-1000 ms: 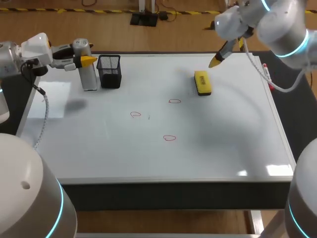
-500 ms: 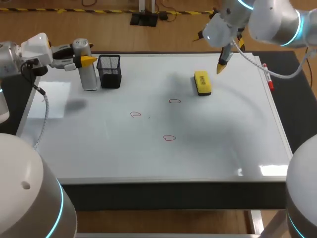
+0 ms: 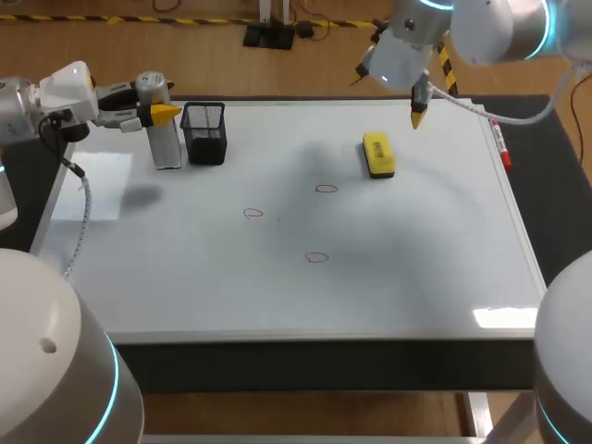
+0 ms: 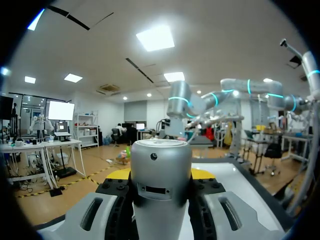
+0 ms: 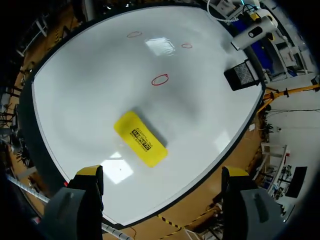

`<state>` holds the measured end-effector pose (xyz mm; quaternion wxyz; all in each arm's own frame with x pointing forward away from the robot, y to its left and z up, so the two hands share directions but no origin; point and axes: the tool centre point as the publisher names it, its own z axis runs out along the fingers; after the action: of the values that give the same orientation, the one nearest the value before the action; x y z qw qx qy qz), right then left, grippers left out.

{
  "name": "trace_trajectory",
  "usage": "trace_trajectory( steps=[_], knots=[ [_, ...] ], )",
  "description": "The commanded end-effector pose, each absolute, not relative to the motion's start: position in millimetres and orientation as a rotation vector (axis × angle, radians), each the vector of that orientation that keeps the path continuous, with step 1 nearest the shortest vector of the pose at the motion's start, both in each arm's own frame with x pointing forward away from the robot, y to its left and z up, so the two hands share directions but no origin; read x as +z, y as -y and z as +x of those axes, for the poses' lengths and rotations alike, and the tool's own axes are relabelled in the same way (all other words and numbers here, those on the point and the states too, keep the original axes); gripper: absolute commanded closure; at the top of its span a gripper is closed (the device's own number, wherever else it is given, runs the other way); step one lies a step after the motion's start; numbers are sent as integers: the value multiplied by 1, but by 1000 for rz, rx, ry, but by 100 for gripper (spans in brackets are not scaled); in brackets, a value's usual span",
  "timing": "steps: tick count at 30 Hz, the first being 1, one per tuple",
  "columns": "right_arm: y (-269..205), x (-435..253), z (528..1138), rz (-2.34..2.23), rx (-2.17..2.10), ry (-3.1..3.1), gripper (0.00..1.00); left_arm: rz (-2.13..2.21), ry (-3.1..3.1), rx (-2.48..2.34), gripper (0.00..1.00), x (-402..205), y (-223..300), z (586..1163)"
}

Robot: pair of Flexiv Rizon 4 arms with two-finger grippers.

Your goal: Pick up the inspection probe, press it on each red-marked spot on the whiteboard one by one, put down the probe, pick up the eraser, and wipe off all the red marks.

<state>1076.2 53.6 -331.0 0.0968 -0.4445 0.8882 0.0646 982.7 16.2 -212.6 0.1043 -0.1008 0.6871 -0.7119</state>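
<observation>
**Right wrist view: fingers spread above the eraser**

The right gripper hangs with its yellow-tipped fingers wide apart and nothing between them. The yellow eraser lies flat on the whiteboard just ahead of it, and three red marks lie farther ahead. Well beyond those, the left gripper is clamped on the upright silver inspection probe, with a black mesh cup just beside it.

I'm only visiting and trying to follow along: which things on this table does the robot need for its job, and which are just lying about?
Needed for the job:
probe
yellow eraser
red marks
whiteboard

Just lying about:
black mesh cup
red pen at the whiteboard's edge
</observation>
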Motion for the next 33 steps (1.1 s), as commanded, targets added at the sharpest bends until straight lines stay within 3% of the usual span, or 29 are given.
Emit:
trace_trajectory(
  steps=[1, 18, 33],
  knots=[
    [-55, -329, 1079, -1371, 110, -2732, 0, -298, -2023, -2099, 100, -212, -16, 982],
    [-57, -384, 1053, -1844, 163, -2527, 0, -298, -2023, -2099, 100, -212, -16, 982],
    [-49, -411, 1047, -1991, 32, -2439, 0, -298, -2023, -2099, 100, -212, -16, 982]
  ],
)
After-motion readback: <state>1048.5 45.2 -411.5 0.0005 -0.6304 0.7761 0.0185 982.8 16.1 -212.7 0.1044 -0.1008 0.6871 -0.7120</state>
